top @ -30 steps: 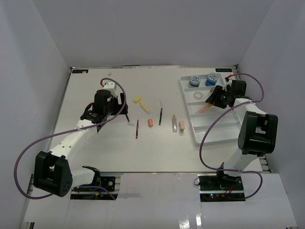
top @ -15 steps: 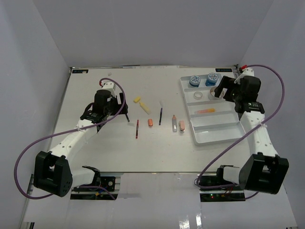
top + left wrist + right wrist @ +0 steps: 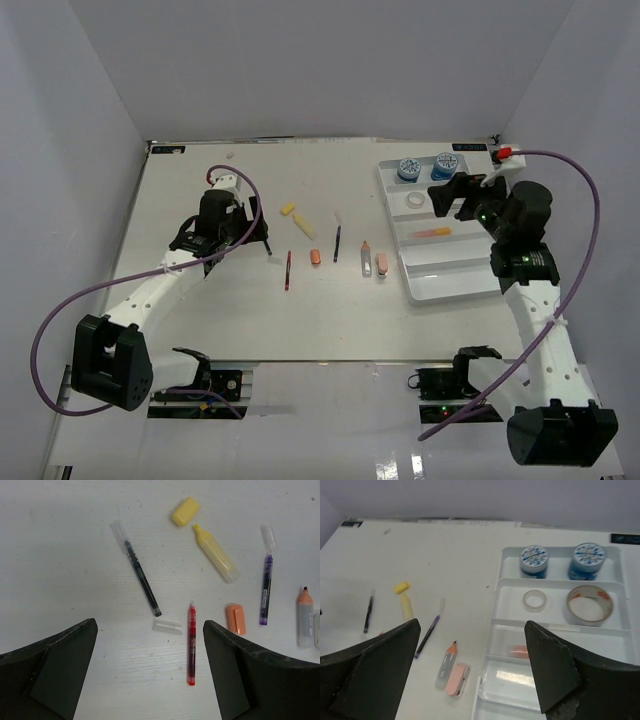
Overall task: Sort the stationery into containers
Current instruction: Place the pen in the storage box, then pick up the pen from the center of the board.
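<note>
The white divided tray (image 3: 450, 285) stands at the right, also in the right wrist view (image 3: 555, 680). It holds two blue-white tubs (image 3: 408, 168) (image 3: 443, 166), two tape rolls (image 3: 535, 600) (image 3: 589, 610) and an orange highlighter (image 3: 432, 231). My right gripper (image 3: 452, 197) (image 3: 472, 630) is open and empty, raised over the tray. My left gripper (image 3: 250, 232) (image 3: 150, 630) is open and empty above the table. Below it lie a black pen (image 3: 142, 580), a clear cap (image 3: 167, 626) and a red pen (image 3: 191, 645).
On the table between the arms lie a yellow cap (image 3: 287, 209), a yellow highlighter (image 3: 304, 224), an orange cap (image 3: 316, 257), a purple pen (image 3: 337, 243), an orange-tipped marker (image 3: 366, 258) and a pink cap (image 3: 381, 263). White walls enclose the table.
My right gripper let go of the orange highlighter, which now lies in the tray, and the arm rose and drew back. The left arm has barely moved.
</note>
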Controlling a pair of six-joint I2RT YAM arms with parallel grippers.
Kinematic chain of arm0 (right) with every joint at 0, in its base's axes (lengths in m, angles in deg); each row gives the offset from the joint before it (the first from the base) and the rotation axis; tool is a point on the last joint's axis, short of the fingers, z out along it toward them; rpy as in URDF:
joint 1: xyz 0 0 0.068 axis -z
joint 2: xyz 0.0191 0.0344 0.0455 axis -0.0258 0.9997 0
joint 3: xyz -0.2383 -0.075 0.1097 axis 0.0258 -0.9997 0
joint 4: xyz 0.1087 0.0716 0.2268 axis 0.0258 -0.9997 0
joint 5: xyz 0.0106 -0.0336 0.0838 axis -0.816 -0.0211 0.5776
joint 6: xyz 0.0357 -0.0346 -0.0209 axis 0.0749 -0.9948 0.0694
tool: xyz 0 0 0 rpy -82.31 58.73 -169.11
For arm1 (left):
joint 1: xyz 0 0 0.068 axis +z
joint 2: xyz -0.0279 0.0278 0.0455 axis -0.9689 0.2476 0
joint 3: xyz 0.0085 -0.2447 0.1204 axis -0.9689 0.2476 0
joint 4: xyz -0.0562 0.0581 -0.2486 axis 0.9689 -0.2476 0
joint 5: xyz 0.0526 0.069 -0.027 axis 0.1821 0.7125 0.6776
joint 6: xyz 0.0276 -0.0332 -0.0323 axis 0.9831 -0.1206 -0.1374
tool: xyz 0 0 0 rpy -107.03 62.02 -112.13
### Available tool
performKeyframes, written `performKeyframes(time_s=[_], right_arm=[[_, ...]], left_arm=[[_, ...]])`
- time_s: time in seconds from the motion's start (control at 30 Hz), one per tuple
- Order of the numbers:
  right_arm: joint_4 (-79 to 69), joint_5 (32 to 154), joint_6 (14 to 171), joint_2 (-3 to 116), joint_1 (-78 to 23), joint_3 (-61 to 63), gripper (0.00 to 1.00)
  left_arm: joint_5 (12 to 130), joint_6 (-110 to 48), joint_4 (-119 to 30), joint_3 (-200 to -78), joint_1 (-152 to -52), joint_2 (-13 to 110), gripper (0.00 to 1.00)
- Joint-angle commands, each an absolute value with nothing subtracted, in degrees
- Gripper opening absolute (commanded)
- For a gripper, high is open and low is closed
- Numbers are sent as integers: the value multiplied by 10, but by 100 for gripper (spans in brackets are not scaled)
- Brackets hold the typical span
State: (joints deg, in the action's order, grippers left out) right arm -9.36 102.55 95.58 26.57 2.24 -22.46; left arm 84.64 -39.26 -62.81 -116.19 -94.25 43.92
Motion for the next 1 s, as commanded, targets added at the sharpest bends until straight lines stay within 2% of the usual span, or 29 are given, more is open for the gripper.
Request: performKeyframes(time_s=[0.0, 0.2, 0.4, 0.6, 0.63, 0.87, 0.97], right_arm=[[-156, 961, 916, 300, -89, -180, 91], [-192, 815, 949, 362, -262, -185, 96], [-201, 728, 1001, 492, -377, -179, 96], [-198, 709, 1068, 591, -410, -182, 100], [-197, 705, 1075, 600, -411, -184, 96], [-190, 681, 1101, 651, -413, -202, 89], [-178, 682, 1105, 674, -413, -203, 82]], left_arm=[[854, -405, -634, -1159, -942, 421, 98], [873, -404, -637, -1153, -942, 403, 98], [892, -399, -638, -1151, -942, 404, 98], [893, -400, -639, -1149, -942, 407, 98], [893, -399, -639, -1149, -942, 407, 98], [885, -401, -638, -1151, -942, 408, 98], [882, -401, -639, -1152, -942, 408, 98]])
